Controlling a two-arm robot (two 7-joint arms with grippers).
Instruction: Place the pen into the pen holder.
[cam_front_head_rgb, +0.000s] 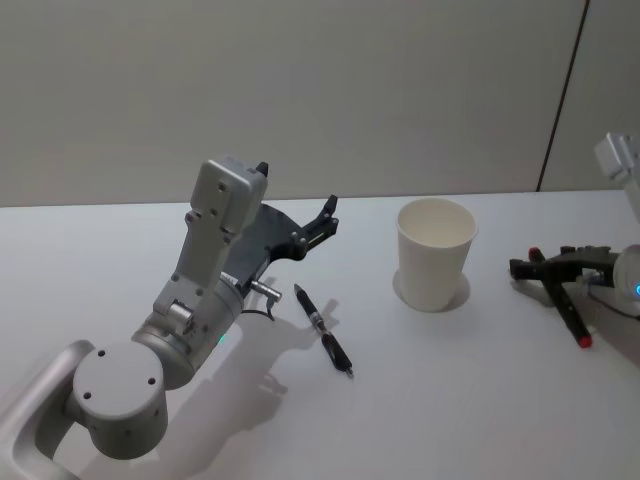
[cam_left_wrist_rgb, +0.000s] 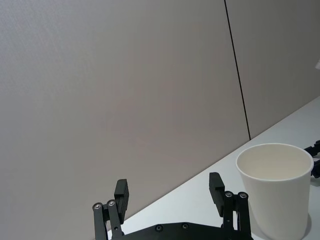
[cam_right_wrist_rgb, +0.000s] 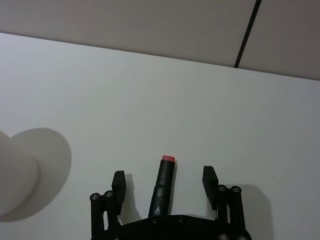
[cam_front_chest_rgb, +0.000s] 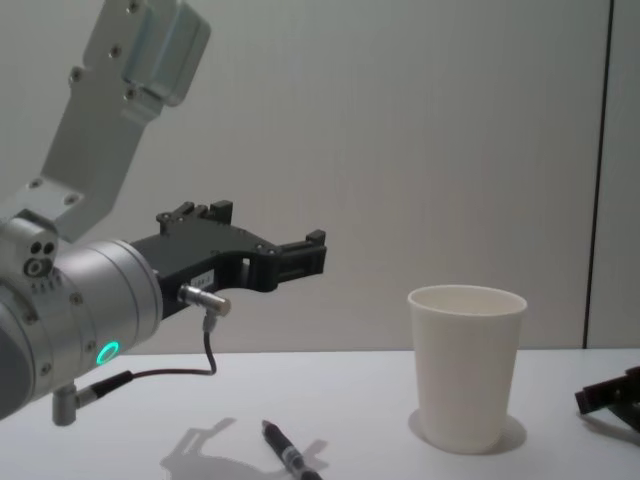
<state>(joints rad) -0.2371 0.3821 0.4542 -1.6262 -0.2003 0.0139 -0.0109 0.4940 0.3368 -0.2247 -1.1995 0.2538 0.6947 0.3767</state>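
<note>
Hovering above the white desk (cam_front_head_rgb: 450, 410), left gripper (cam_left_wrist_rgb: 169, 184) was spread open, empty, over the middle | paper cup (cam_front_head_rgb: 435, 255) stood upright toward the far edge | right gripper (cam_right_wrist_rgb: 163, 175) rested open at the right edge, red-tipped pen (cam_front_head_rgb: 561, 298) lying ungripped between its fingers (cam_right_wrist_rgb: 209, 176) | black pen (cam_front_head_rgb: 322, 342) lay flat mid-desk, apart from cup

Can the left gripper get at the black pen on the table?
Probably yes: the left gripper hangs open above the table, the black pen lies uncovered nearby, and the paper cup stands apart.
</note>
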